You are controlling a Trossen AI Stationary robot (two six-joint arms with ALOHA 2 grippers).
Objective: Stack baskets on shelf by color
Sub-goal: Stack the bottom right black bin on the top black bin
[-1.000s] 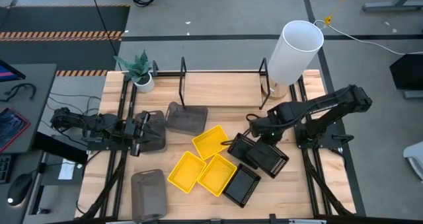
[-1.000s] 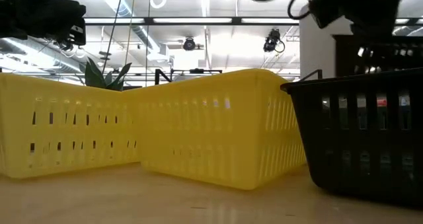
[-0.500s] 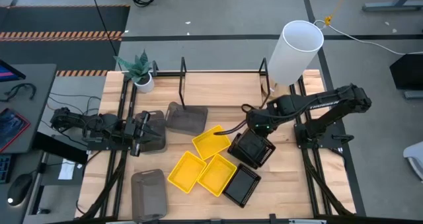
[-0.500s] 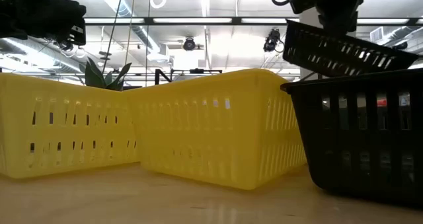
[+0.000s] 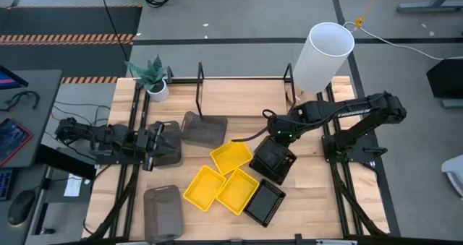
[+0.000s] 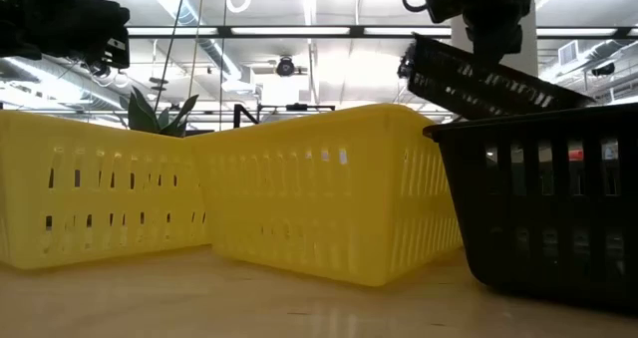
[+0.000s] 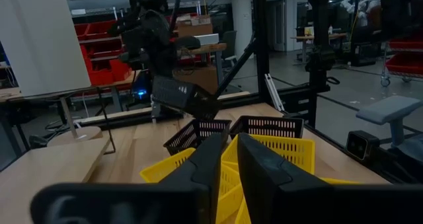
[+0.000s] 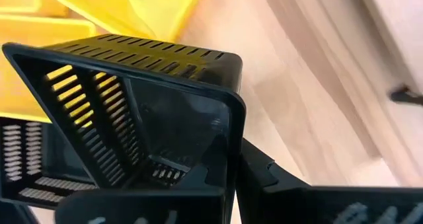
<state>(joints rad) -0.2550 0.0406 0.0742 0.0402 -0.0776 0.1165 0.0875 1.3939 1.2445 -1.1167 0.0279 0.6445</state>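
A: What has the right end effector [image 5: 278, 134] done since half a second ago?

B: It has shifted slightly toward the shelf [image 5: 242, 79], taking the black basket [image 5: 273, 158] along. Its fingers pinch one wall of that basket — the right wrist view shows the rim clamped between them. The low view shows the basket tilted in the air, clear of the surface [image 5: 311, 194] and a little further left than before.

A: And a second ago?

B: Then the arm was further right and nearer the front, already holding the black basket. Now the lifted one hangs over a second black basket [image 5: 283, 175], and a third one [image 5: 263, 201] lies nearer the front edge.

A: The left end effector [image 5: 154, 146]?

B: Unmoved — fingers slightly apart, over a grey basket [image 5: 166, 142] at the left side.

A: What else is around?

B: Three yellow baskets [image 5: 221, 175] cluster mid-surface, touching one another; one lies just beside the lifted basket. One more grey basket [image 5: 204, 129] sits by a shelf post, another [image 5: 161, 212] at the front left. A white cylinder [image 5: 322, 56] stands at the shelf's right end, a plant [image 5: 150, 74] at its left.
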